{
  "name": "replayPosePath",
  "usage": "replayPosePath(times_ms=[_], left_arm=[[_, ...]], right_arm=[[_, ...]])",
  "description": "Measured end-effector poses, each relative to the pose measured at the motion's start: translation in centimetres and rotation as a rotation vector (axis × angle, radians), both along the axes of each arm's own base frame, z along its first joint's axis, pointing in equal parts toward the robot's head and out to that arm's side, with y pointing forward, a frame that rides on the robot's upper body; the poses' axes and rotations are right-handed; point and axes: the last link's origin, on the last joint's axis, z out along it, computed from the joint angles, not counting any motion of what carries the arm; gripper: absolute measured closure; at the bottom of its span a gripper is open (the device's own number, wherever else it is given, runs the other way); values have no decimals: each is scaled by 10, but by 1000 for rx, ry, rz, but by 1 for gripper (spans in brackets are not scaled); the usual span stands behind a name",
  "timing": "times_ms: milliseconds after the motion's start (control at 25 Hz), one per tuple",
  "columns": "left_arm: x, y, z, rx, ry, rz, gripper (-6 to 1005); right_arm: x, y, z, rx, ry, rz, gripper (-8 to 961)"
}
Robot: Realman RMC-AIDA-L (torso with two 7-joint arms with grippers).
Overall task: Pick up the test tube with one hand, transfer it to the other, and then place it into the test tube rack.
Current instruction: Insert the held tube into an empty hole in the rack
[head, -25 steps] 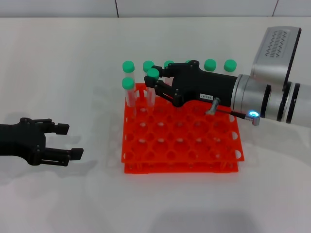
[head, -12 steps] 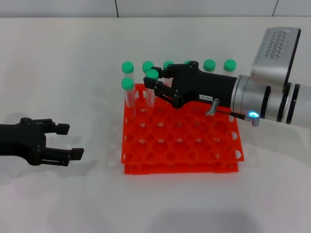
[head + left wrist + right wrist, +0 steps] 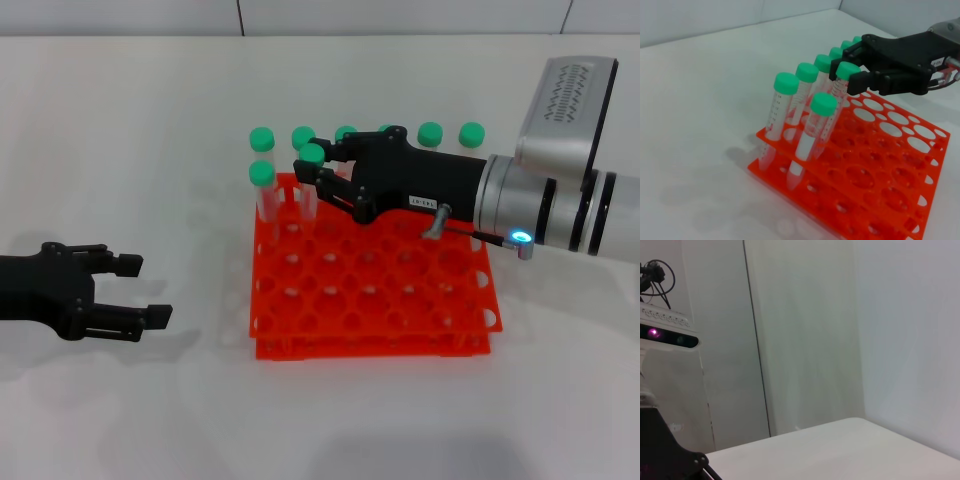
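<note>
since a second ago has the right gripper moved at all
No. The right gripper, shut on the test tube, has stayed still over the rack.

Black right claw [image 3: 318, 172] bears a white label, seemingly numbered, on a silver, blue-lit arm [image 3: 560, 205].

Slim clear tube [image 3: 309, 185] with green cap, tilted, lower end down in a hole of the rack's second row from the far edge, cap end pinched between black fingers [image 3: 860, 82]. Orange-red two-tier rack [image 3: 372, 300], grid of round holes, flat on the white table, green-capped tubes along its far row.
</note>
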Motion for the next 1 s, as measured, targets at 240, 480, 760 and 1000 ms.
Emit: replayPosePath(times_ms=[240, 480, 760, 1000], left_arm=[[0, 0, 0, 1, 0, 1, 113], [0, 0, 0, 1, 0, 1, 113], [-1, 0, 1, 5, 0, 2, 113], [-2, -2, 3, 9, -4, 5, 113]], right_arm=[[0, 0, 0, -1, -2, 2, 665], [-2, -1, -1, -5, -4, 12, 649], [-4, -3, 0, -17, 10, 23, 586], [-3, -13, 10, -42, 73, 59, 452]])
